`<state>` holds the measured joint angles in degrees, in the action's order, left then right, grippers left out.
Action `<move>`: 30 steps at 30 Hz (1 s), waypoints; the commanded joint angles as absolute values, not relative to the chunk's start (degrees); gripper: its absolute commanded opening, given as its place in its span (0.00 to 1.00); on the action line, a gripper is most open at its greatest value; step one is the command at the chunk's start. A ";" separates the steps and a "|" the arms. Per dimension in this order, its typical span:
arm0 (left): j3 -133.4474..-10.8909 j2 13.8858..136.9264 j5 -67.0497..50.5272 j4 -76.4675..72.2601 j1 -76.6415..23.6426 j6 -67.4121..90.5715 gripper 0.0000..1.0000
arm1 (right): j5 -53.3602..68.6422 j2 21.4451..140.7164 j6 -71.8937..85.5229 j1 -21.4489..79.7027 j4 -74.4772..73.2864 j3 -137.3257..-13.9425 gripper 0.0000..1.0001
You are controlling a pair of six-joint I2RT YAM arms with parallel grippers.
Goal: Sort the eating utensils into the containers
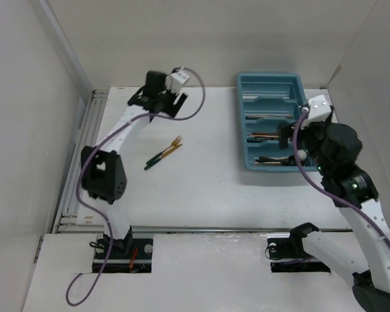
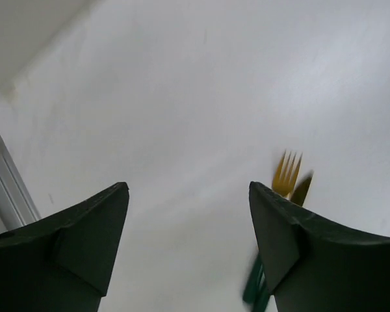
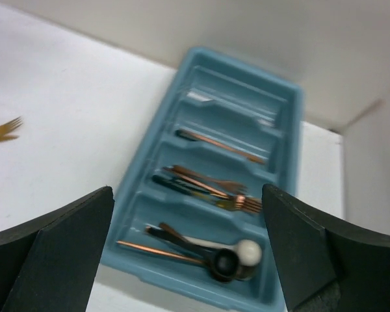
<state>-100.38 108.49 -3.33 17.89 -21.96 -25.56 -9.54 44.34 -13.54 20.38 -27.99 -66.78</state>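
Left jaws are spread wide with nothing in them, hanging over bare table (image 1: pixel 208 195). Two green-handled utensils (image 1: pixel 164 153), one a gold fork (image 2: pixel 287 174), lie side by side toward their 5 o'clock. Right jaws are wide apart too and empty, above the tray's (image 1: pixel 271 77) 3 o'clock side. The tray sits at the table's 1 o'clock with copper and gold cutlery (image 3: pixel 211 185) in its compartments.

White table (image 1: pixel 214 195) boxed by pale walls (image 1: pixel 26 130), apparently evenly lit.
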 commanded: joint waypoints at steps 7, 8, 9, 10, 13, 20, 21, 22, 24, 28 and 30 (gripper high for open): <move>-69.18 97.38 -7.47 21.46 -14.52 -27.95 0.54 | -6.06 54.21 -11.07 31.90 -14.68 -64.86 1.00; -69.17 97.38 -7.47 21.45 -13.98 -27.95 0.52 | -6.85 54.92 -11.07 32.69 -14.68 -65.65 1.00; -69.17 98.08 -7.99 20.92 -13.97 -27.25 0.51 | -7.64 55.63 -11.07 34.09 -14.68 -66.18 1.00; -69.17 99.13 -8.00 20.92 -13.37 -27.25 0.51 | -7.65 56.50 -11.07 34.80 -14.68 -66.18 1.00; -70.22 100.98 -9.05 21.53 -13.36 -27.25 0.46 | -8.96 57.04 -11.07 36.12 -14.15 -66.71 1.00; -70.22 104.67 -5.46 19.86 -13.36 -27.77 0.37 | -13.09 54.84 -11.07 36.12 -15.20 -66.19 1.00; -70.22 105.46 -5.45 19.86 -13.97 -28.56 0.37 | -13.10 54.15 -11.07 36.12 -15.21 -66.18 1.00; -70.22 105.47 -5.45 20.47 -13.97 -28.56 0.37 | -13.97 53.53 -11.07 36.12 -15.21 -66.18 1.00; -70.22 106.00 -5.45 21.09 -14.50 -29.09 0.37 | -14.59 53.00 -11.07 36.12 -15.82 -66.18 1.00; -69.18 105.29 -3.96 20.22 -14.50 -29.09 0.36 | -15.64 52.47 -11.07 36.12 -16.44 -65.57 1.00; -69.17 106.25 0.49 19.42 -15.12 -28.48 0.28 | -15.64 51.86 -11.60 36.12 -16.44 -65.57 1.00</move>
<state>-68.99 106.06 -4.05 19.99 -14.57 -28.36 -13.89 53.19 -11.79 35.73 -18.79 -63.83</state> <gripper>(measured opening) 0.298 0.999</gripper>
